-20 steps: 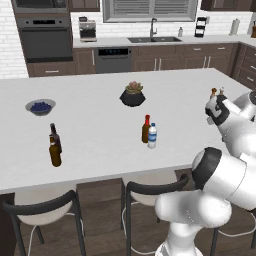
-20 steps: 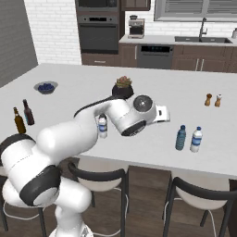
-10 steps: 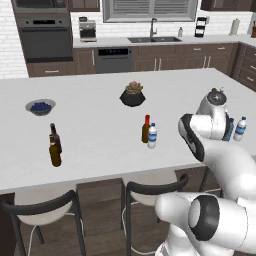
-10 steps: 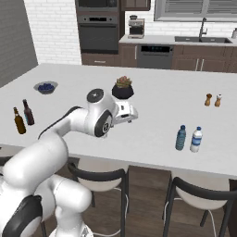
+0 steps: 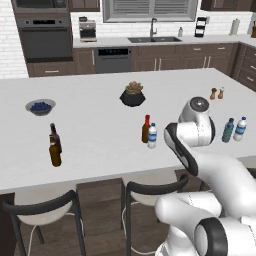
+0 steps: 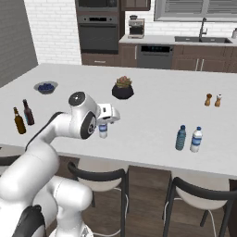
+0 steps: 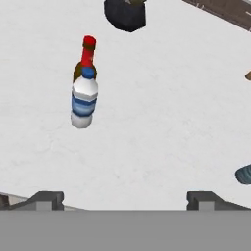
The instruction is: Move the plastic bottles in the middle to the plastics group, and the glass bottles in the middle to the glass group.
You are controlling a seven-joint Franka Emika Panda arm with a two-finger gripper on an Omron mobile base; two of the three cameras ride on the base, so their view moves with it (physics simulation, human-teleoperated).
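Two bottles stand touching in the middle of the island: the clear plastic bottle with a blue cap, and right behind it the amber red-capped glass bottle. My gripper hovers above the counter near them, open and empty, fingertips wide apart. At the right, the teal-blue bottle stands beside the blue-capped water bottle. The two dark-topped brown bottles stand at the left.
A dark pot with a plant sits behind the middle bottles. A bowl of blue fruit is at the far left, two small brown shakers at the far right. Stools stand under the island's front edge.
The arm has swung from the right end of the island leftward to the middle bottles. No bottle has moved.
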